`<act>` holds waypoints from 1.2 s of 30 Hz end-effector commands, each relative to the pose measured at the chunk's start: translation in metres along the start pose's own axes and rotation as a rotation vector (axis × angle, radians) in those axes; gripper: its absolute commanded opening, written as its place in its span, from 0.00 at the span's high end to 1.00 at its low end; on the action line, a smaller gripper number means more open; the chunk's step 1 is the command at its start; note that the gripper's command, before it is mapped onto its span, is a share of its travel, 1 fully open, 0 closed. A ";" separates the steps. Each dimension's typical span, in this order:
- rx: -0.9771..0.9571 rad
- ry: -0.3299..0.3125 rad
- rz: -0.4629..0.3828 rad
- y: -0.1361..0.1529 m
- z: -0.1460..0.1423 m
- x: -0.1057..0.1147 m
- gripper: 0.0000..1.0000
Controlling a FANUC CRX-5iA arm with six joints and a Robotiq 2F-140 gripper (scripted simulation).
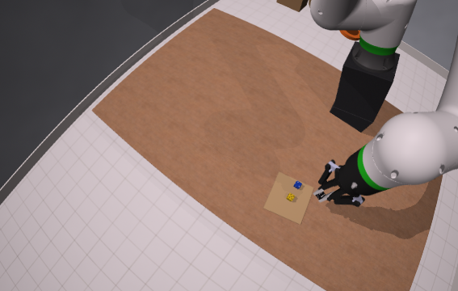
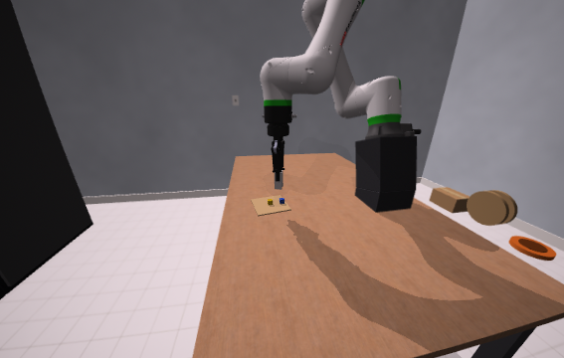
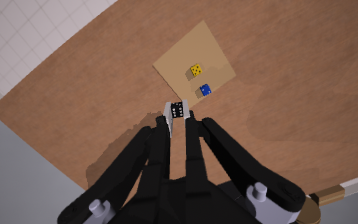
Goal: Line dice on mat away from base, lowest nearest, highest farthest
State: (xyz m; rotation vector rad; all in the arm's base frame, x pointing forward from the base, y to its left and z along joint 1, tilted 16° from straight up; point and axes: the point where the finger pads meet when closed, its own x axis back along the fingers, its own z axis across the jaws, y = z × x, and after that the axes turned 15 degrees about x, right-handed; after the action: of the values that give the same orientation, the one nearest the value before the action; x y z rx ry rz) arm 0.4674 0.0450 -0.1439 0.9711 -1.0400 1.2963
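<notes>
My gripper (image 1: 321,195) (image 2: 278,185) (image 3: 177,108) is shut on a black die (image 1: 320,195) (image 3: 177,110) with white pips. It holds the die in the air just beside a corner of the mat. The tan square mat (image 1: 281,204) (image 2: 264,209) (image 3: 212,50) lies flat on the wooden table. A blue die (image 1: 297,185) (image 2: 282,201) (image 3: 205,90) and a yellow die (image 1: 291,197) (image 2: 270,202) (image 3: 196,70) rest on the mat, apart from each other, the blue one nearer to the gripper.
The robot's black base block (image 1: 363,90) (image 2: 386,171) stands on the table (image 1: 212,101) to the right of the mat. On the floor to the right lie a tan box (image 2: 448,199), round wooden discs (image 2: 490,207) and an orange ring (image 2: 531,247). A black cabinet (image 2: 13,149) stands at the left.
</notes>
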 end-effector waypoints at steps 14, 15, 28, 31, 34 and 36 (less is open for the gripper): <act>-0.583 0.009 0.015 -0.018 0.009 0.001 0.91; -0.617 0.008 0.015 -0.019 0.009 0.001 0.91; -1.026 0.006 0.017 -0.032 0.016 0.002 0.91; -1.125 0.005 0.018 -0.035 0.018 0.002 0.91; -1.223 0.004 0.018 -0.038 0.020 0.002 0.91; -1.223 0.004 0.018 -0.038 0.020 0.002 0.91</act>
State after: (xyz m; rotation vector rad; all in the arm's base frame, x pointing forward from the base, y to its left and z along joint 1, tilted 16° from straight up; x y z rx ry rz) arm 0.5020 0.0259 -0.1368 0.0834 -1.4962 0.4987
